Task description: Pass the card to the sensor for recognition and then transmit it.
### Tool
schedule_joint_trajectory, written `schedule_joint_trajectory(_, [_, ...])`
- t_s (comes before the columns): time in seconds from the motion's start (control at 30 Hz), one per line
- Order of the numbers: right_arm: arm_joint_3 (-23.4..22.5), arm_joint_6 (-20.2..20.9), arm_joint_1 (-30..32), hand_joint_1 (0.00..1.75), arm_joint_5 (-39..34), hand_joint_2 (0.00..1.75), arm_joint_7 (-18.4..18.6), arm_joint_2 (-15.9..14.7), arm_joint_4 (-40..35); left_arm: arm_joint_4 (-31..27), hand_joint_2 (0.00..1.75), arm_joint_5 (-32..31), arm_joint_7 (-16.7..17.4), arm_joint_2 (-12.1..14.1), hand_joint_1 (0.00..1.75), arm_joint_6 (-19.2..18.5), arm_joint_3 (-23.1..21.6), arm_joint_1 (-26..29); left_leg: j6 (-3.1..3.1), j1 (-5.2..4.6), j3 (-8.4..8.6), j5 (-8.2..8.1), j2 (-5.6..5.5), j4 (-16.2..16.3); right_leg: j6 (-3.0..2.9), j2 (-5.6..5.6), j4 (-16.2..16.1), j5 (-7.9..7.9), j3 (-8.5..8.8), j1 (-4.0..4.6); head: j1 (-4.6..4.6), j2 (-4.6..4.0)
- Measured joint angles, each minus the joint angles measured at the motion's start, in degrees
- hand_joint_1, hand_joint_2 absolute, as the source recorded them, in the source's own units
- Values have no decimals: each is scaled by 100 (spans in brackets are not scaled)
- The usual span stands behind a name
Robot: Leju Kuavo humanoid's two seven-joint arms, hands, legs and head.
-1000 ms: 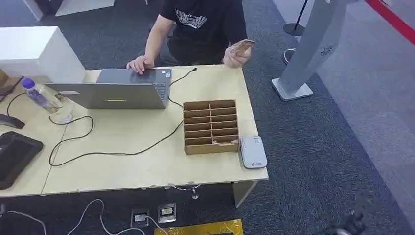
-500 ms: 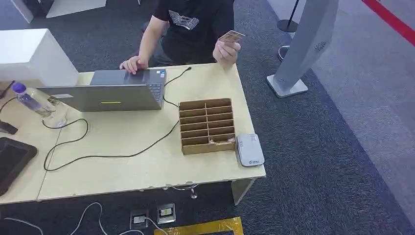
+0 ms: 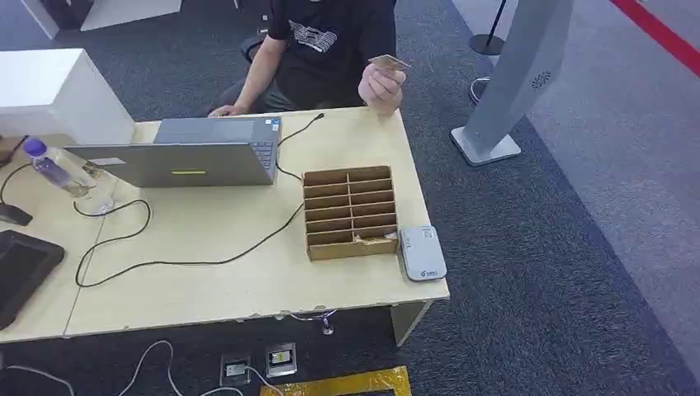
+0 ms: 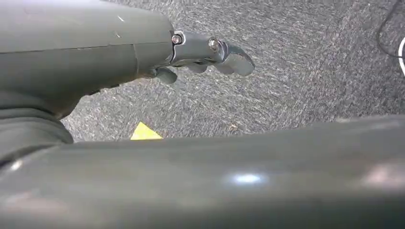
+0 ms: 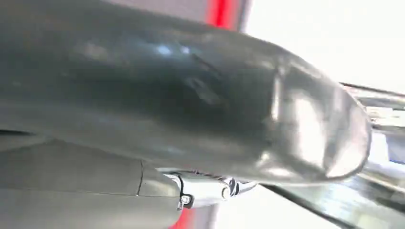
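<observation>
Grey carpet surrounds the worktop (image 3: 248, 272); reach an empty, spread left hand (image 4: 210, 55) gently for the person's raised card (image 3: 389, 63); right hand's state unclear

We see a matt pale wood table (image 3: 248, 289) | on it a brown cardboard organizer (image 3: 350, 213), smooth white plastic sensor (image 3: 422, 252), brushed-metal grey laptop (image 3: 190, 157) | rough dark carpet (image 3: 528, 272) around the table.
</observation>
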Motion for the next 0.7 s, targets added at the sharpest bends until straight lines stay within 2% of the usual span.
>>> schedule_joint_trajectory(0.1, [423,124,-866,0,371,0,-347,-380,-91,0,0,-46,0,-9,0,28,0,-20,0,-2,-6,0,14,-1,0,13,6,1,2,-2,0,0])
schedule_joint_trajectory(0.2, [1234,203,-2027,0,743,0,-316,-594,-260,0,0,-41,0,-39,0,74,0,-49,4,-1,-7,6,12,-1,4,13,6,5,8,-1,2,0])
schedule_joint_trajectory(0.27, [1896,341,-2876,0,791,0,-125,-642,-337,0,0,-33,7,-61,0,81,0,-53,12,-1,-7,13,6,0,8,4,7,8,9,-1,0,0])
schedule_joint_trajectory(0.3, [2294,411,-3215,0,760,175,-53,-642,-380,0,0,-35,13,-70,0,81,0,-56,15,-2,-7,15,2,0,10,-1,7,9,9,-2,2,0])
schedule_joint_trajectory(0.47, [4336,872,-4601,0,634,175,71,-547,-631,0,0,-120,26,-105,0,31,0,-65,13,-1,-19,21,-22,0,10,-31,8,10,11,0,4,0])
schedule_joint_trajectory(0.53, [5087,859,-4978,0,511,175,150,-437,-754,0,0,-133,28,-105,0,17,0,-73,12,1,-6,23,-22,1,10,-30,8,10,9,2,0,0])
schedule_joint_trajectory(0.63, [6114,774,-5322,0,210,175,23,-277,-942,0,0,-146,61,-107,0,22,0,-73,12,0,-7,25,-27,1,10,-33,9,10,8,1,-2,0])
schedule_joint_trajectory(0.7, [6763,712,-5496,0,71,175,71,-152,-1069,0,0,-153,70,-103,0,22,0,-75,12,1,-4,25,-26,1,10,-30,9,10,9,2,0,0])
